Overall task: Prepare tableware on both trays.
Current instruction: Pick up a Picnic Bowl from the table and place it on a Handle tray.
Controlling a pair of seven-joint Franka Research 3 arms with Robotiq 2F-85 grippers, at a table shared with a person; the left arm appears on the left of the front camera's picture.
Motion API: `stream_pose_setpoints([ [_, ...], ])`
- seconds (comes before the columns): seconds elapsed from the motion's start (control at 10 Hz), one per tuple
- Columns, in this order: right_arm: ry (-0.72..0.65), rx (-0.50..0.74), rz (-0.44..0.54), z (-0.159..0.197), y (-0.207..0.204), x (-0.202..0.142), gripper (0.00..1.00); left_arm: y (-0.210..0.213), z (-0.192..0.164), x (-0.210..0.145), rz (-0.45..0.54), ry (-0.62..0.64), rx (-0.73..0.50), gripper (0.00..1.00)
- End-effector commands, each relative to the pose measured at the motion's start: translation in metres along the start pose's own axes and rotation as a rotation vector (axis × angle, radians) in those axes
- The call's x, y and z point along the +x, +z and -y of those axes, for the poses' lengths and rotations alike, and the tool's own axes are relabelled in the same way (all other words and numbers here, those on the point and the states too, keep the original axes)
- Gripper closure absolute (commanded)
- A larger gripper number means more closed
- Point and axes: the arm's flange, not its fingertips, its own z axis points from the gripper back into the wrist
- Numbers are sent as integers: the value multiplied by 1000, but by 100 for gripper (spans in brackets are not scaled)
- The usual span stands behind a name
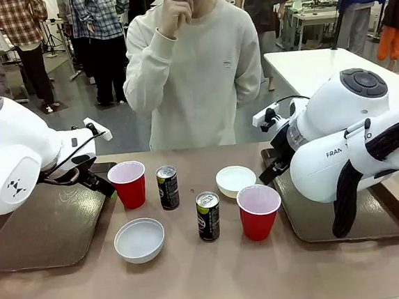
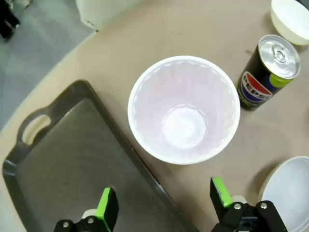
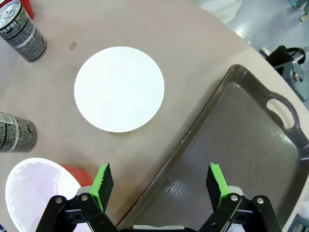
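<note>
Left tray [image 1: 32, 237] and right tray [image 1: 391, 220], both bare, lie at opposite ends of a tan table [image 1: 197, 282]. The left tool [image 2: 163, 193], jaws spread wide and holding nothing, hovers by a red cup [image 2: 183, 108] standing on the table just beside the left tray, with a Pepsi can [image 2: 265, 72] near it. The right tool [image 3: 159, 176], also spread and unladen, hangs beside a shallow white bowl [image 3: 119, 88] on the table near the right tray. The cup looks light and thin-walled, likely to buckle or tip, so pinching its rim seems safest. The bowl looks stiff and slick, best taken by its edge. The can, stiff and smooth, would suit a grip round its body
</note>
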Motion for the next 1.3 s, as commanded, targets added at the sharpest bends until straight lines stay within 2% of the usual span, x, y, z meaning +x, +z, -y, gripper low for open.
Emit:
stream_pose_setpoints([
  [0.0, 0, 0, 0, 0, 0, 0, 0, 0, 0, 0, 0, 0, 0, 0],
  [1.2, 2, 0, 0, 0, 0, 0, 0, 0, 0, 0, 0, 0, 0, 0],
])
